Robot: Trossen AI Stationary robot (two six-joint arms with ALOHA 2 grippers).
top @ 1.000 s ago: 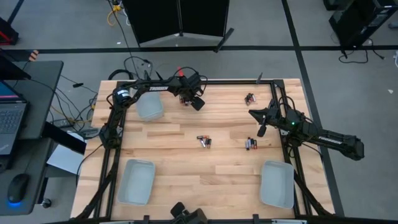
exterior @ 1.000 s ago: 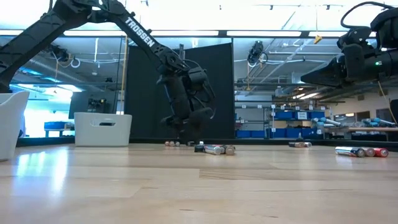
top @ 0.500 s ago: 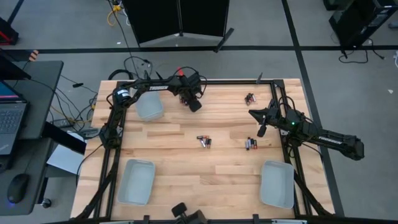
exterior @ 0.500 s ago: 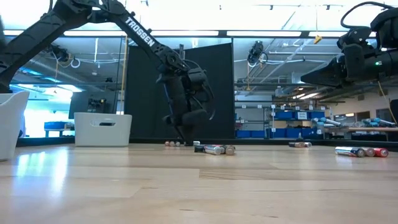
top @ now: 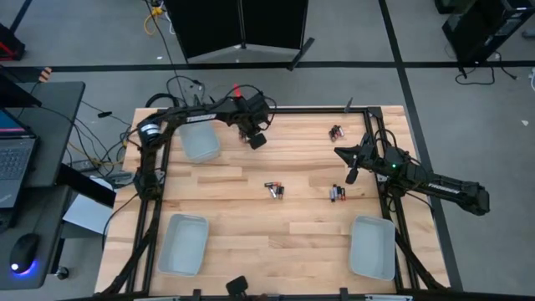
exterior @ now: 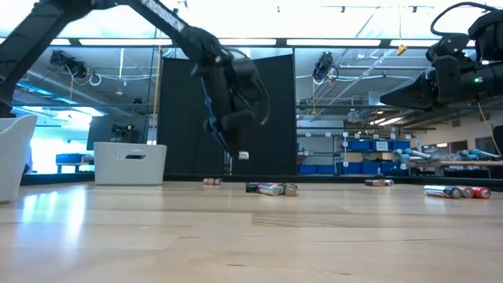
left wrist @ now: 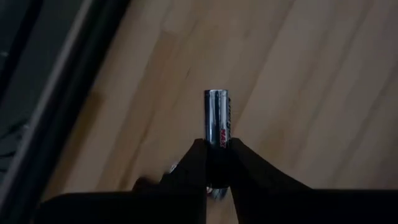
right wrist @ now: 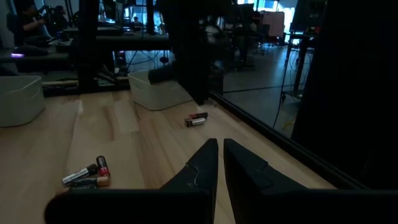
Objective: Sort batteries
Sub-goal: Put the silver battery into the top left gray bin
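Observation:
My left gripper (top: 256, 140) hangs over the table's far left part, shut on a silvery battery (left wrist: 217, 115) with red lettering. In the low view this gripper (exterior: 234, 154) is above the tabletop. Small groups of batteries lie on the wood at the centre (top: 274, 190), right of centre (top: 338, 194) and at the far right (top: 336, 131). A few more (exterior: 211, 181) lie under the left gripper. My right gripper (right wrist: 220, 155) waits at the table's right side (top: 338, 154), level, shut and holding nothing. My left gripper pinches the silvery battery between its two fingers (left wrist: 194, 163), on the part nearer the wrist (left wrist: 217, 142). The battery lies along the fingers and sticks out past their tips. The fingers slant steeply down from above. The battery is lifted clear of the table.
Three pale grey trays stand on the table: far left (top: 201, 142), near left (top: 183, 243) and near right (top: 372, 247). A black frame (top: 318, 109) runs around the table's edges. Bare wood lies between the battery groups.
My left gripper has risen from the tabletop and shifted a little toward the table's left edge. The silvery battery has come up with it, lifted clear of the wood. The other batteries there stay on the table.

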